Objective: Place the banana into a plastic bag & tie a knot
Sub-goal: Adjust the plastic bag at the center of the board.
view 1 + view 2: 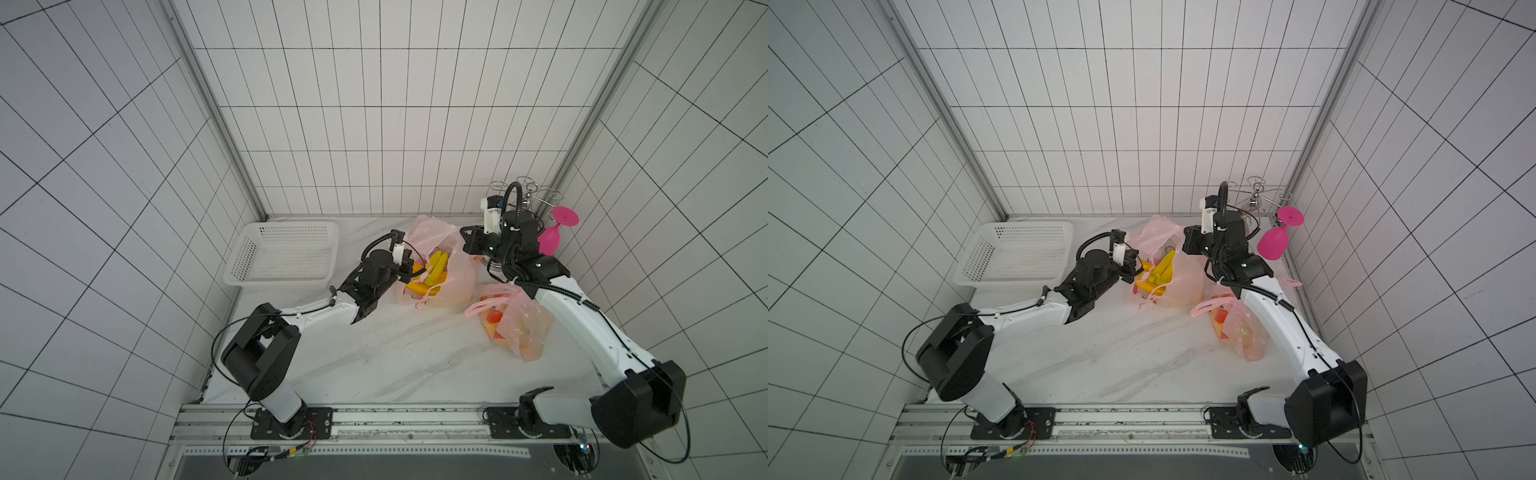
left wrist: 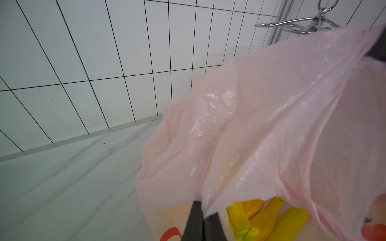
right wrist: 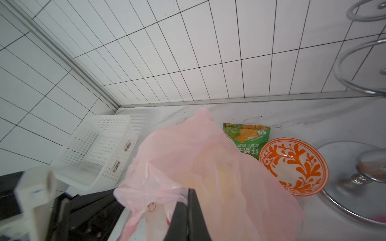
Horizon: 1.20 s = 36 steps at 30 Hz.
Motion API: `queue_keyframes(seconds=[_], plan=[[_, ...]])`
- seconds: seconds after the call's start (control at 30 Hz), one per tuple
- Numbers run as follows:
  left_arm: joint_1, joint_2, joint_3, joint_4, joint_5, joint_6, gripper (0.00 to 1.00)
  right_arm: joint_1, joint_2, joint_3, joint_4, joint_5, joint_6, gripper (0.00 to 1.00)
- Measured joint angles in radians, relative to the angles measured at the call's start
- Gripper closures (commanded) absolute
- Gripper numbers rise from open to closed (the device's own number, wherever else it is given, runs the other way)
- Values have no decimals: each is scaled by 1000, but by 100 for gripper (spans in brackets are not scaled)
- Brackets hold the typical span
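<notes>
A white marbled worktop (image 1: 374, 353) sat between white tiled walls (image 1: 374, 124), a white basket (image 1: 286, 253) far left. The banana (image 1: 438, 266) lay inside the pink plastic bag (image 1: 457, 282) at far centre, left fingers (image 2: 195, 221) and right fingers (image 3: 194, 212) each pinched together on its film.

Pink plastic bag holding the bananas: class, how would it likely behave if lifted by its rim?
Probably floppy: the pink plastic bag lies creased and folded. Likely bottom-heavy, sagging around the bananas inside. Possibly slippery, since its film looks glossy.
</notes>
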<state>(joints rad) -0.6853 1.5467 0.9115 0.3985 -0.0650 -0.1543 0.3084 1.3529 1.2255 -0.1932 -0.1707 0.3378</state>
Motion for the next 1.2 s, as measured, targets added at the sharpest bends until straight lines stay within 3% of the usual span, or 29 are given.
queue_keyframes(seconds=[0.17, 0.3, 0.37, 0.53, 0.7, 0.93, 1.07, 1.2], plan=[[11, -146, -102, 11, 60, -85, 100, 10, 96, 51, -9, -43, -34, 100], [24, -161, -129, -8, 90, -141, 100, 35, 98, 51, -14, -43, -60, 63], [28, -159, -130, -22, 104, -164, 100, 43, 77, 51, -21, -39, -71, 50], [14, -146, -112, -63, 112, -217, 100, 76, -70, 51, -86, 22, -89, 33], [-10, -142, -94, -85, 111, -248, 100, 202, -253, 51, -171, 106, -116, 29], [-31, -149, -93, -105, 111, -274, 100, 430, -421, -43, -215, 164, -109, 34], [-33, -156, -93, -118, 111, -277, 100, 568, -457, -152, -217, 179, -82, 42], [-35, -164, -93, -122, 111, -280, 100, 626, -435, -224, -209, 183, -54, 47]])
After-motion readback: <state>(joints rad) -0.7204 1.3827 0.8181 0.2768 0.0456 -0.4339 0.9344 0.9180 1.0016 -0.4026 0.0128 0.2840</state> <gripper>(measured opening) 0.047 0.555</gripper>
